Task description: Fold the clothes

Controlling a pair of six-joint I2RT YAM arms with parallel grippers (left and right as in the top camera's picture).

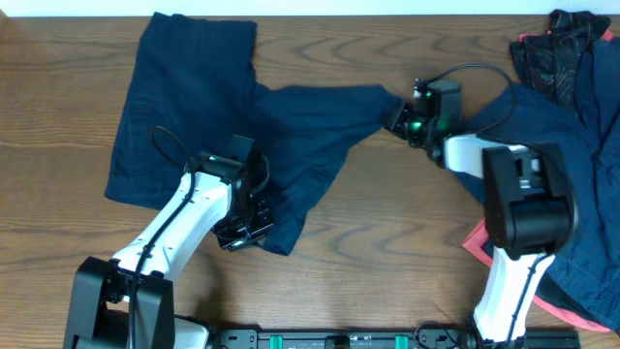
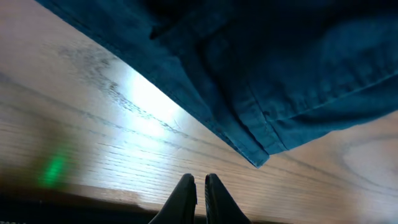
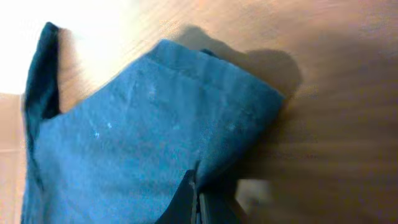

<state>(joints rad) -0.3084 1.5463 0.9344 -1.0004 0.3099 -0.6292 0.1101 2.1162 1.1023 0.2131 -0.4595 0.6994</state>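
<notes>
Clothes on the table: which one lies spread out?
The navy shorts left of centre, laid open; the others sit crumpled in a heap at the right edge.

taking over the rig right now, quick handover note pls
Left gripper: shut, empty, over the table just short of the shorts' lower hem.
Right gripper: shut on the shorts' right end, which stretches out toward it.
Pile of other clothes: heaped at the right edge, unfolded.
Done: no fold yet.
Left: fold the shorts, then the pile.
</notes>
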